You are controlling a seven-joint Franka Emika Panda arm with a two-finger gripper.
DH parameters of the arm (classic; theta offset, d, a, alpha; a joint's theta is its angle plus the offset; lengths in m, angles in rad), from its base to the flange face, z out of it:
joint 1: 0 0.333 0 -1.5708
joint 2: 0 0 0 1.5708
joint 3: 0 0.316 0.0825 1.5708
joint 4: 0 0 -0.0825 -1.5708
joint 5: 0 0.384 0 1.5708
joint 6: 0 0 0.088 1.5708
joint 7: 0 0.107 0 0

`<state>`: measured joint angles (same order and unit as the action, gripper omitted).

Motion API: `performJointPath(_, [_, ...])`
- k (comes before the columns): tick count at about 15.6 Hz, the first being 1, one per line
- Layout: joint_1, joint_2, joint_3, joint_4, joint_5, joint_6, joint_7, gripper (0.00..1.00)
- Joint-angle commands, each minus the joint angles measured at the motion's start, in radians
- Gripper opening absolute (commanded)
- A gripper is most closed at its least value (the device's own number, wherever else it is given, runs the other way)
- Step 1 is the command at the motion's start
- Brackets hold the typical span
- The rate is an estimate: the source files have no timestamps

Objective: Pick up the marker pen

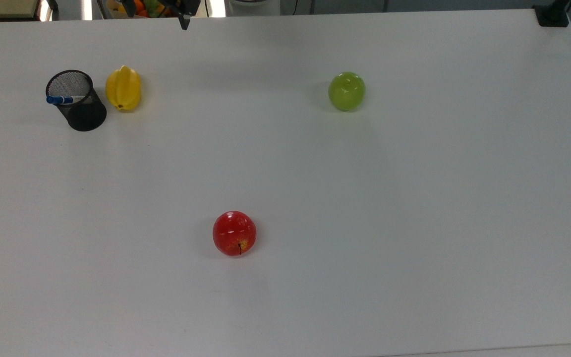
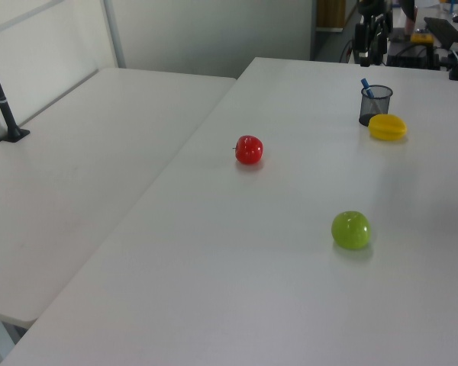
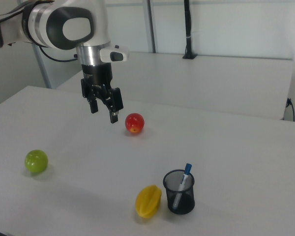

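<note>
- Well clear of the open, empty gripper (image 3: 103,110), marker pen (image 3: 183,187) leaned blue cap up inside mesh cup (image 3: 179,192).
- Star fruit (image 3: 148,201) sat just beside cup.
- Risk: fingers clip rim, cup tips; off-centre pinch drags it.

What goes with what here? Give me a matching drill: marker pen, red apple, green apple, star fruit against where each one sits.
Things:
1. marker pen
2. red apple
3. green apple
4. star fruit

Places:
A. beside the mesh cup, on the table
B. alone, toward the top view's right
C. standing in the mesh cup
D. alone, nearest the top view's bottom edge

Pairs: 1-C, 2-D, 3-B, 4-A
</note>
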<state>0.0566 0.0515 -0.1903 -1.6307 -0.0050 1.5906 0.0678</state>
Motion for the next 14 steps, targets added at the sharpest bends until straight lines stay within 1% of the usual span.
performJointPath(1, [-0.026,-0.019,0.002,0.012,-0.003,-0.012,0.007,1.00])
performJointPath(6, [-0.027,-0.013,-0.005,0.018,0.005,0.002,0.009,1.00])
performJointPath(8, [-0.026,-0.006,-0.006,0.043,0.019,-0.008,0.013,1.00])
performJointPath(14, [-0.029,-0.002,-0.015,0.069,0.026,-0.003,0.007,1.00])
